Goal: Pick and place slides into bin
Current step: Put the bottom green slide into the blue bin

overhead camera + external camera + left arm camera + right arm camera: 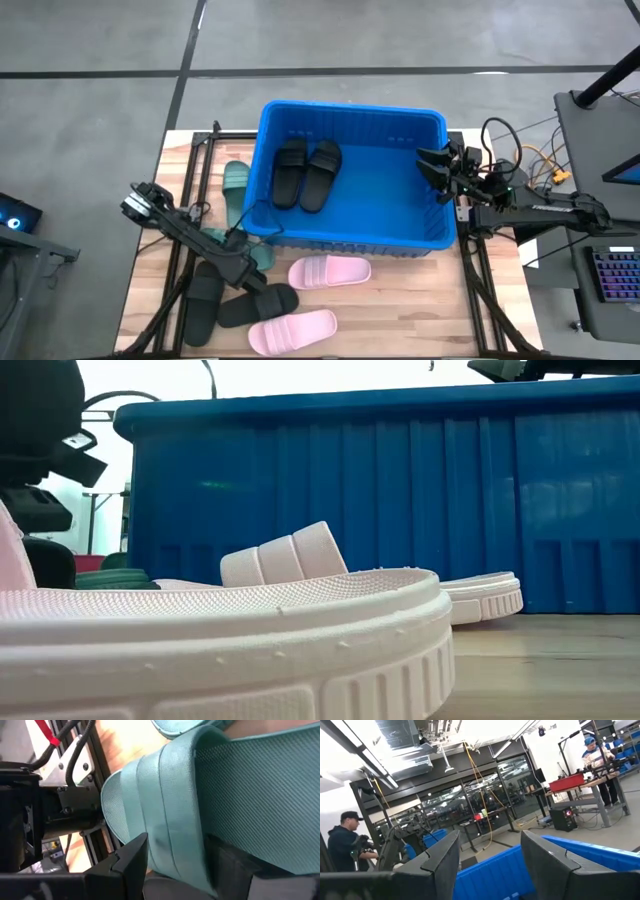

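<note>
At the high view's lower left, my left claw [243, 262] straddles a dark green foam slide [210, 805] on the wooden worktop [400, 310], fingers apart astride its strap; I judge closing comes next. Centre, the large blue plastic bin [350, 238] holds two black slides [306, 172]. Right claw [432, 168] hovers apart, empty

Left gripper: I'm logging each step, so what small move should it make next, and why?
Probably close. The left gripper has its fingers open either side of a green slide's strap, beside the bin, which holds only two black slides.
</note>
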Motion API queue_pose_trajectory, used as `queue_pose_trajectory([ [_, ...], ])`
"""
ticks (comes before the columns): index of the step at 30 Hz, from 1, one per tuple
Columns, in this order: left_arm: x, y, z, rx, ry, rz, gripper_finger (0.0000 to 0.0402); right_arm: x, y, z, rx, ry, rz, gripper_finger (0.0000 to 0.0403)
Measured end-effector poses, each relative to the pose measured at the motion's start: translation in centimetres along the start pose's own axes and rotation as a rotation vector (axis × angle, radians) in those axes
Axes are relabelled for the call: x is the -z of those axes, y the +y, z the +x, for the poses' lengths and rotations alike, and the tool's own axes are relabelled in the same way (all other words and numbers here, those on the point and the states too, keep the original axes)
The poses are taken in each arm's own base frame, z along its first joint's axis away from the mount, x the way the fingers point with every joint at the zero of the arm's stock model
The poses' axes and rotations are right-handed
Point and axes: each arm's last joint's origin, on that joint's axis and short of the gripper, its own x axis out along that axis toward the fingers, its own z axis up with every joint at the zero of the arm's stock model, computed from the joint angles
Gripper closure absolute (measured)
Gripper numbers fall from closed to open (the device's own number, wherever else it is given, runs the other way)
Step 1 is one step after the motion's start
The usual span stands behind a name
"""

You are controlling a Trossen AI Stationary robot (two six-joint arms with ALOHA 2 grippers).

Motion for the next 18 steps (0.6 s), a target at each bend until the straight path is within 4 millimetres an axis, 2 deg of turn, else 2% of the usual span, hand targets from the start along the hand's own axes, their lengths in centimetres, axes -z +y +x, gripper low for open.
queue_pose_trajectory([
  [7, 0.1, -0.4, 0.4, -0.032, -0.012, 0.004, 0.0273, 0.0, 0.0, 0.0, 0.0, 0.0, 0.005, 0.0202],
  [16, -0.3, 1.1, -1.0, 0.051, -0.003, 0.064, 0.0387, 0.0, 0.0, 0.0, 0.0, 0.001, 0.006, 0.0202],
  [18, -0.4, 1.6, -1.5, 0.089, -0.003, 0.111, 0.0395, 0.0, 0.0, 0.0, 0.0, 0.001, 0.006, 0.0202],
])
